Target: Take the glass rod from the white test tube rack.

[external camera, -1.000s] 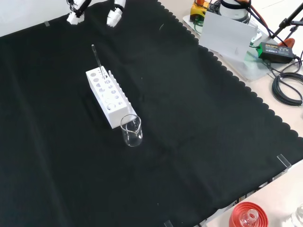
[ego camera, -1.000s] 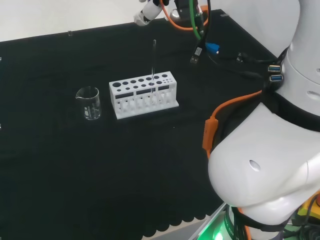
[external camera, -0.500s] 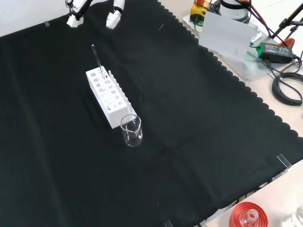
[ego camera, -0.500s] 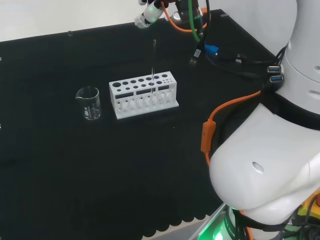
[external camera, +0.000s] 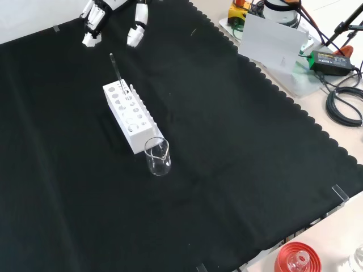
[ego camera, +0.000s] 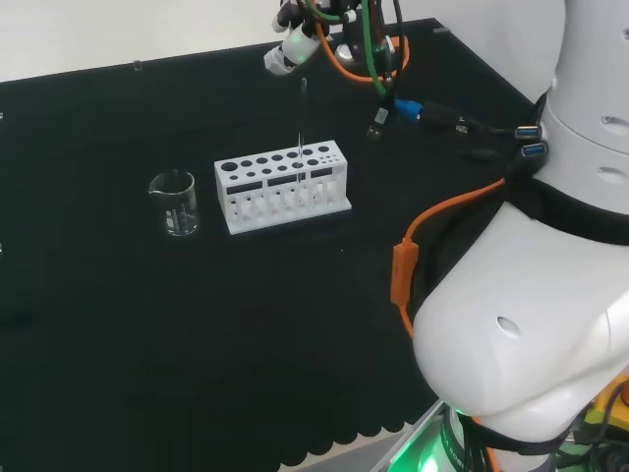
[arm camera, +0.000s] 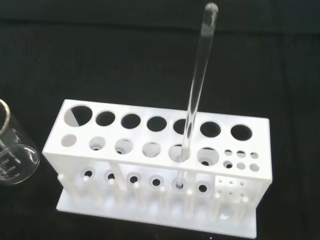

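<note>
Glass rod stands nearly upright in a front-row hole of the white test tube rack, its top free for pinching. My hand hangs above it, fingers spread and empty. A beaker sits just beside the rack's end on the table.

- My hand is white with black between the finger parts.
- The rack is plain white, its holes dark.
- The rod is clear glass.
- The beaker is clear, with faint printed marks.
- The cloth is black.
- My arm's cables are orange and green.
- The ribbed ring is red.
</note>
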